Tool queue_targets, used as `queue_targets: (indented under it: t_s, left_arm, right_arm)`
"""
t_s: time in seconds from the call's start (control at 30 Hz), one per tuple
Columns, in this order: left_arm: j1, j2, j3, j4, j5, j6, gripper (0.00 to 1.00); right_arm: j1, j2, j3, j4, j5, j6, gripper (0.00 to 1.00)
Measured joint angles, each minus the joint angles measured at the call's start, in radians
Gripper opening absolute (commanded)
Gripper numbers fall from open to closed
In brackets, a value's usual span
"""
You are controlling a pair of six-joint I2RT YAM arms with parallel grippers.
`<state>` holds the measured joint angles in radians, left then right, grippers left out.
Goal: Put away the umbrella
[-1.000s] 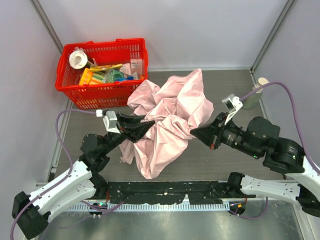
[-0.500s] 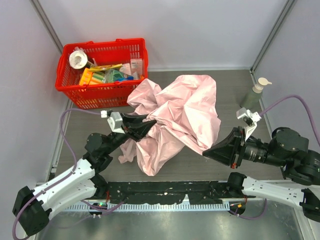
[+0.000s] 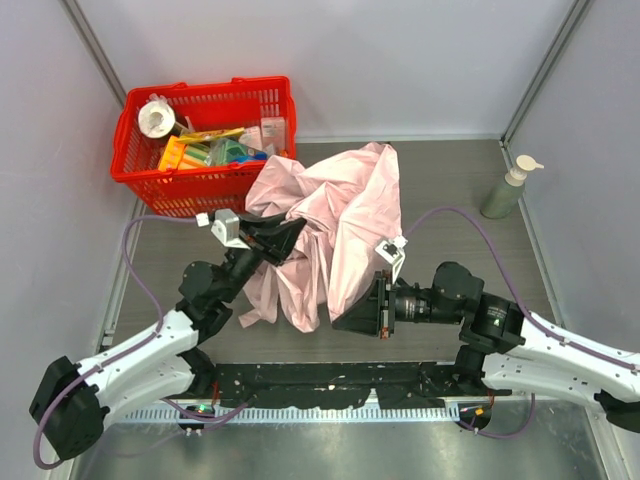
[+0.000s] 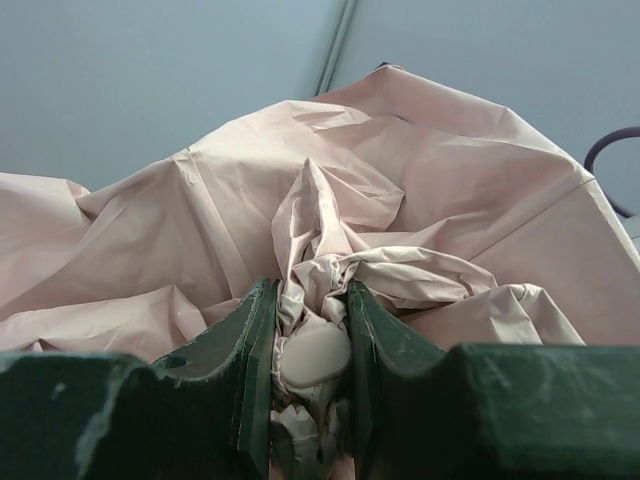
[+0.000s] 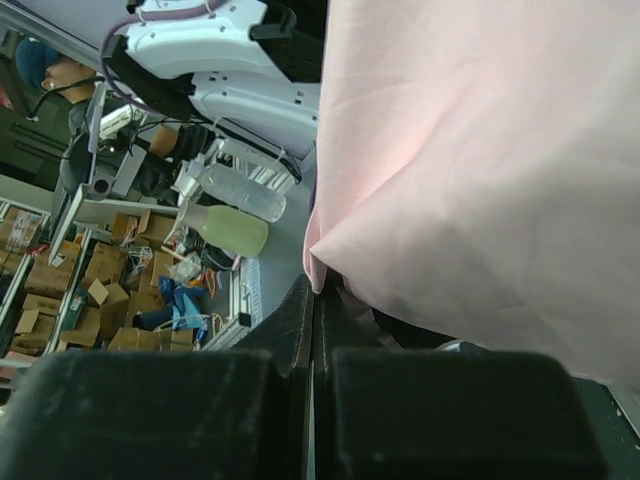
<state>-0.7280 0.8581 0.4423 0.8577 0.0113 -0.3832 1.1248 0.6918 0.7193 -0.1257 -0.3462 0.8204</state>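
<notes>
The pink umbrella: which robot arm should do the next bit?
Probably the right. The right gripper pinches a loose edge of the pale pink fabric umbrella and can wrap it; the left gripper just clamps the bunched middle.

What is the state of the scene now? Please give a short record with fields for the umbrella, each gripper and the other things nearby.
umbrella: pale pink canopy, crumpled and loose between the two arms, not folded up
left gripper: shut on bunched fabric of the umbrella
right gripper: shut, an edge of the canopy apparently pinched at its tips
basket: red, far left, holds assorted items, next to the canopy
bottle: pump bottle, upright, far right, apart from the umbrella
task status: umbrella not yet put away
</notes>
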Motion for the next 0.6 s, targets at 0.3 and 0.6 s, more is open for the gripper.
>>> queue_targets:
  t_s: [0.3,0.6]
  left_arm:
    - [0.000,0.080,0.000,0.155,-0.039,-0.108,0.00]
    - [0.004,0.050,-0.061,0.247,-0.093,-0.201,0.00]
  right_arm:
    - [0.094,0.115,-0.038,0.206,0.123,0.022,0.19]
    - [0.117,0.147,-0.036,-0.086,0.245,-0.171,0.37]
